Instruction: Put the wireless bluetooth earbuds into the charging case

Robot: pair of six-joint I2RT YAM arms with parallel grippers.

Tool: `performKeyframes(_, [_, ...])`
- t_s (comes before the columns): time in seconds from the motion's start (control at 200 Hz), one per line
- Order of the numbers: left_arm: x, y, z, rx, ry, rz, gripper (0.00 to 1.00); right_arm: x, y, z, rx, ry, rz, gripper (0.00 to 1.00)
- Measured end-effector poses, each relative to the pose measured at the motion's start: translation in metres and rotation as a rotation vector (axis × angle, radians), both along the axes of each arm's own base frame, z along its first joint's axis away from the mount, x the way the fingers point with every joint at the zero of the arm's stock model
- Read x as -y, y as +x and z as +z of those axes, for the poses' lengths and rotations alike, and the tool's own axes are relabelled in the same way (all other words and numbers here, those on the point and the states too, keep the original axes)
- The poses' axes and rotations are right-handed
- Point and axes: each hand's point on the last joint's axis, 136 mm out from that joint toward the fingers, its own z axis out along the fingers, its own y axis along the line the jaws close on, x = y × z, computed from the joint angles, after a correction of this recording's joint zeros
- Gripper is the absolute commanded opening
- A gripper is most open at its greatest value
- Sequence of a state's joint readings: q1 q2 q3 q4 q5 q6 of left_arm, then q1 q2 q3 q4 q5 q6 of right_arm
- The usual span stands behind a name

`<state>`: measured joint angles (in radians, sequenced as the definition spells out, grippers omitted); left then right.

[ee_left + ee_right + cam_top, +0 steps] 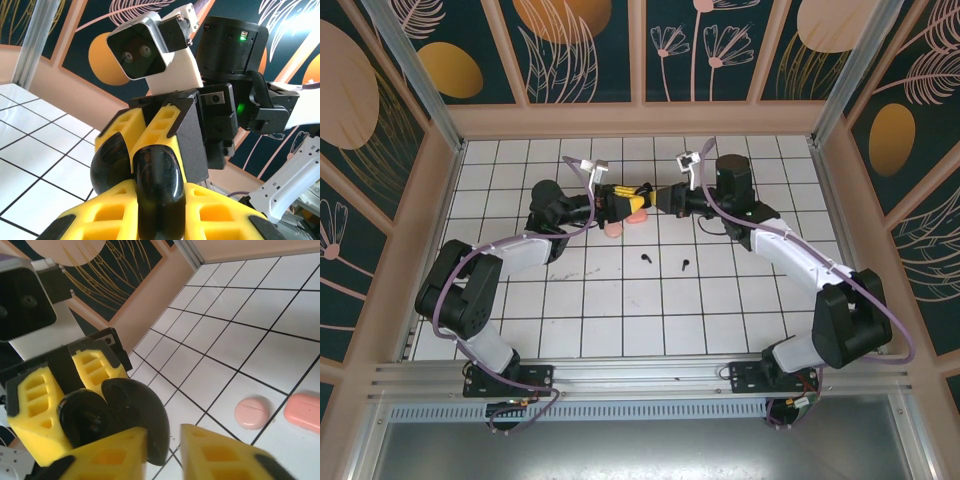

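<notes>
A: From the overhead camera, how did the arms stand?
B: Both were stretched toward the middle of the white tiled worktop (620, 320). The left gripper (628, 200) and the right gripper (662, 200) stood tip to tip.

A: And the earbuds?
B: On the tiles nearer the bases lay two small black stemmed earbuds (647, 259), the second earbud (684, 266) a little right of the first. Both lay apart from the grippers.

A: What did the left wrist camera show?
B: The left gripper was clamped on a glossy black charging case (155, 185), its yellow fingers (100, 215) on either side. The case looked hinged open into two rounded halves. The right gripper faced it, touching the farther half, beneath the white camera housing (142, 47) on that wrist.

A: And the right wrist camera?
B: The lid's edge sat between the right gripper's jaws, against one finger, with a sliver of tile showing before the other. The jaws stood a little apart, not pinching. The left gripper held the hollow half opposite. On the tiles beyond lay a round pale pink case (252, 412) and, just beside it, a rounded-rectangular pink case (305, 412).
</notes>
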<state>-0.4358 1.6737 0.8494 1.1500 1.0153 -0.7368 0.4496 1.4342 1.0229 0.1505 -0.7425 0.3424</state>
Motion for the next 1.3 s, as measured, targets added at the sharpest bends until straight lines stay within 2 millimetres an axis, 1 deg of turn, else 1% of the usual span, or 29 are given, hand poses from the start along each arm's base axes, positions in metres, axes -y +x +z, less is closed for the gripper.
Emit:
performKeyframes(0.04, [0.0, 0.001, 0.0, 0.0, -0.001, 0.003, 0.0, -0.001, 0.001, 0.0, 0.0, -0.001, -0.002, 0.06])
performKeyframes(0.085, [0.0, 0.001, 0.001, 0.0, -0.002, 0.006, 0.0, -0.001, 0.001, -0.001, -0.002, -0.004, -0.001, 0.0])
performKeyframes(0.145, [-0.001, 0.002, 0.0, -0.004, 0.0, 0.008, 0.0, -0.001, 0.001, -0.002, 0.002, -0.01, -0.003, 0.0])
performKeyframes(0.175, [-0.001, 0.002, -0.001, -0.007, 0.001, 0.009, 0.07, 0.0, 0.001, -0.003, 0.003, -0.013, -0.004, 0.0])
performKeyframes(0.2, [-0.001, 0.002, -0.001, -0.009, 0.002, 0.009, 0.14, 0.0, 0.001, -0.003, 0.004, -0.014, -0.004, 0.0])
performKeyframes(0.245, [-0.001, 0.003, -0.001, -0.012, 0.002, 0.014, 0.23, 0.0, 0.002, -0.003, 0.006, -0.018, -0.007, 0.0])
performKeyframes(0.3, [-0.001, 0.006, -0.002, -0.014, 0.005, 0.026, 0.42, 0.001, 0.003, -0.003, 0.006, -0.027, -0.016, 0.0])
performKeyframes(0.36, [0.001, 0.008, -0.004, -0.011, 0.015, 0.037, 0.55, 0.001, 0.005, -0.003, 0.005, -0.042, -0.031, 0.0])
performKeyframes(0.425, [0.002, 0.011, -0.008, -0.011, 0.036, 0.054, 0.64, 0.004, 0.009, -0.004, 0.003, -0.067, -0.06, 0.0])
performKeyframes(0.531, [0.004, 0.015, -0.012, 0.001, 0.085, 0.075, 0.7, 0.011, 0.016, -0.006, 0.006, -0.129, -0.108, 0.0])
performKeyframes(0.666, [0.007, 0.023, -0.006, 0.059, 0.155, 0.084, 0.73, 0.025, 0.021, -0.013, 0.012, -0.255, -0.156, 0.0])
performKeyframes(0.776, [0.011, 0.025, 0.001, 0.104, 0.223, 0.046, 0.73, 0.038, 0.022, -0.016, 0.031, -0.369, -0.185, 0.0])
performKeyframes(0.886, [0.016, 0.025, 0.008, 0.147, 0.281, -0.014, 0.72, 0.048, 0.02, -0.021, 0.048, -0.466, -0.191, 0.0])
performKeyframes(0.956, [0.018, 0.025, 0.008, 0.163, 0.313, -0.052, 0.71, 0.052, 0.015, -0.028, 0.045, -0.52, -0.176, 0.0])
performKeyframes(1.021, [0.019, 0.023, 0.002, 0.16, 0.341, -0.09, 0.69, 0.054, 0.009, -0.033, 0.043, -0.563, -0.156, 0.0])
performKeyframes(1.071, [0.02, 0.023, -0.007, 0.146, 0.366, -0.116, 0.67, 0.055, 0.006, -0.035, 0.043, -0.584, -0.137, 0.0])
performKeyframes(1.226, [0.019, 0.017, -0.037, 0.075, 0.431, -0.186, 0.65, 0.051, 0.002, -0.024, 0.077, -0.605, -0.107, 0.0])
performKeyframes(1.301, [0.018, 0.012, -0.046, 0.051, 0.443, -0.216, 0.64, 0.047, 0.001, -0.022, 0.091, -0.607, -0.093, 0.0])
